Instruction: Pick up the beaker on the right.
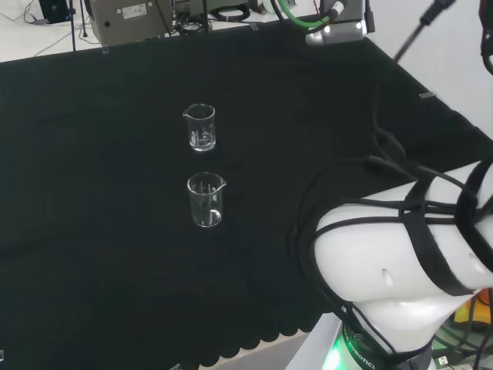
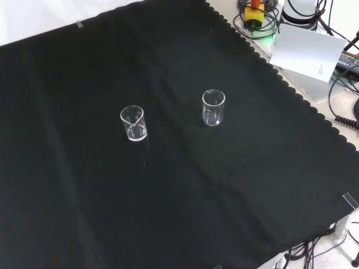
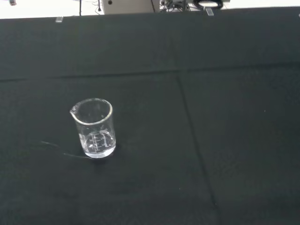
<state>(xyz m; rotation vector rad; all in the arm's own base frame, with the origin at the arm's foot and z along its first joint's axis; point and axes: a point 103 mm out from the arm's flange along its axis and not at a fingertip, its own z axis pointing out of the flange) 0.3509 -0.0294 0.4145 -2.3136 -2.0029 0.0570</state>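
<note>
1. Two clear glass beakers upright on the black cloth surface [image 1: 92,231], well apart, both looking empty.
2. Head view: nearer beaker [image 1: 206,200] closer to the camera, farther beaker [image 1: 201,127] behind it, almost in line.
3. Front view: same pair side by side, one at left [image 2: 133,124], one at right [image 2: 213,107] and a bit higher up. Nothing touching either.
4. Wrist view: a single beaker [image 3: 94,128] standing alone on the cloth, spout and printed scale visible. Can't tell which of the two.
5. White arm link [image 1: 400,254] wrapped in black cables at head view's right.
6. Hand state: holding neither beaker; open or closed, can't tell.
</note>
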